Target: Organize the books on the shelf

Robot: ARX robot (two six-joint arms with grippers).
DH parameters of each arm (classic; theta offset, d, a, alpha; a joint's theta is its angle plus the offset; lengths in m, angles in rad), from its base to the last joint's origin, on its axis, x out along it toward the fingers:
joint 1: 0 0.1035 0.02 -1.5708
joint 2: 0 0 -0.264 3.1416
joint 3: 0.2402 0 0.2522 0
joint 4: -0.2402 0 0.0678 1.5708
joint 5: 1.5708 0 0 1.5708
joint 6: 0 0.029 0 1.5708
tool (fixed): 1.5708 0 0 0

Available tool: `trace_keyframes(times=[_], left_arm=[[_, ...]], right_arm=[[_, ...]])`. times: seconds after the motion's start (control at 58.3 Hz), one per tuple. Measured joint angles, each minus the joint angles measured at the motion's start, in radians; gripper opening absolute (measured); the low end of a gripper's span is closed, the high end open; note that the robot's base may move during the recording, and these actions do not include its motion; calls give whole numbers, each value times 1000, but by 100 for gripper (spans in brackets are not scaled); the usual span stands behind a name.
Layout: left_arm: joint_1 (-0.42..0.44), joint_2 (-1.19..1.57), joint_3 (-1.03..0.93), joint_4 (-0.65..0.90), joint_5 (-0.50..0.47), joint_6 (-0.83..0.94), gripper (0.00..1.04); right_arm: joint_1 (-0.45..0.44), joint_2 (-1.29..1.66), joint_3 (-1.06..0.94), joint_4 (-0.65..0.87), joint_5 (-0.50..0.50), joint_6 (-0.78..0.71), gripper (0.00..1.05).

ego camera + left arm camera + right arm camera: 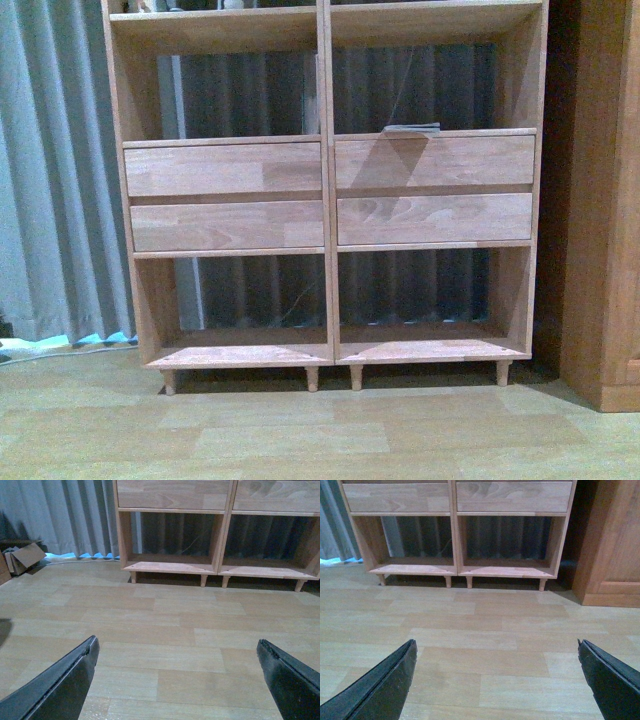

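Note:
The light-wood shelf [328, 200] stands ahead with four drawer fronts and open compartments. One flat greyish-teal book [411, 128] lies in the compartment above the right drawers, and only its edge shows. The pale-blue paperback is out of view. My left gripper [177, 642] is open and empty, low above the wooden floor, with the shelf's bottom compartments [172, 562] ahead of it. My right gripper [497, 642] is open and empty, also above the floor and facing the shelf's lower part [457, 565]. Neither gripper shows in the front view.
A darker wooden cabinet [605, 200] stands right of the shelf and also shows in the right wrist view [610, 545]. Grey curtains [50, 170] hang behind and to the left. A cardboard box [20, 560] lies on the floor at the left.

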Motion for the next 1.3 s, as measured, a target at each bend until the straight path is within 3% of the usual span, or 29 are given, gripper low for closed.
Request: trace_keyframes(times=[1.304], left_arm=[[0,0,0,0,0,0,97]], right_arm=[[0,0,0,0,0,0,98]])
